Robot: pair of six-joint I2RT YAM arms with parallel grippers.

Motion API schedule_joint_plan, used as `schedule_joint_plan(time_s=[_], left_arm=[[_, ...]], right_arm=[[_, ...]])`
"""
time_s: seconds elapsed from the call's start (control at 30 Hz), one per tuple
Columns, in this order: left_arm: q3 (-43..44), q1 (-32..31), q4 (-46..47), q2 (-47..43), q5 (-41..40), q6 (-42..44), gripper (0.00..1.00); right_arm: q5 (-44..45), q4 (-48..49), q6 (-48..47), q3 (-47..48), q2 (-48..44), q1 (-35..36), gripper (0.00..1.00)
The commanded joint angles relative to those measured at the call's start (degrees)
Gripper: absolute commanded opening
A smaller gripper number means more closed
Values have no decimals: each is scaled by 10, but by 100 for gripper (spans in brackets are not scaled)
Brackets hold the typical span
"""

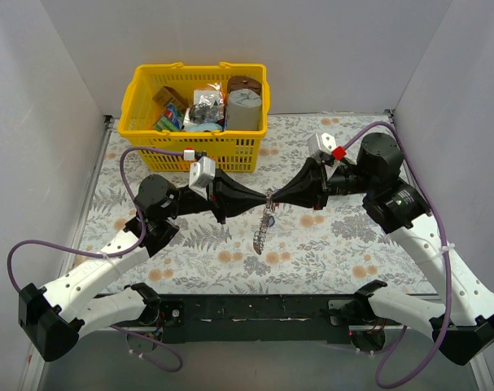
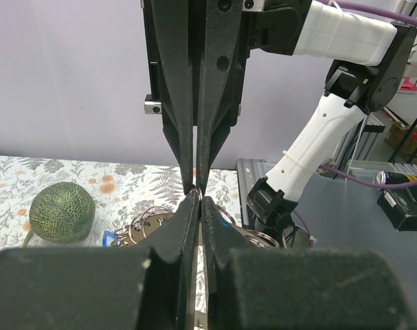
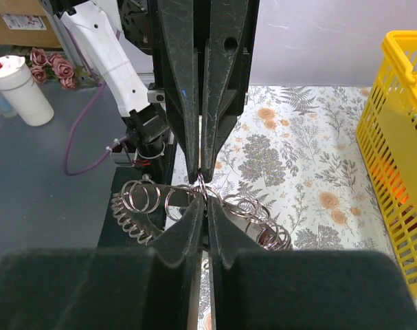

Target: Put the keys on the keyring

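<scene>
My left gripper and right gripper meet tip to tip above the middle of the table, both shut. Between them they pinch the keyring, a flat toothed silver ring that hangs down edge-on from the tips. In the right wrist view the keyring carries several small wire split rings just behind my right gripper. In the left wrist view it shows beside my left gripper, with a blue key head at its left end. Other keys are hidden.
A yellow basket full of odd items stands at the back left of the table and shows in the right wrist view. A round greenish lump lies on the flowered cloth to the left in the left wrist view.
</scene>
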Motion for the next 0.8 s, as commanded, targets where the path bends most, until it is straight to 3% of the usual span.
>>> schedule_joint_plan(time_s=[0.0,0.77], left_arm=[[16,-2,23,-9,-3,6,0],[20,-2,40,-9,-4,-6,0]], right_arm=[[17,-5,-21,-4,-9,-2,9],[21,-3,-30,-59,-15,-3,3]])
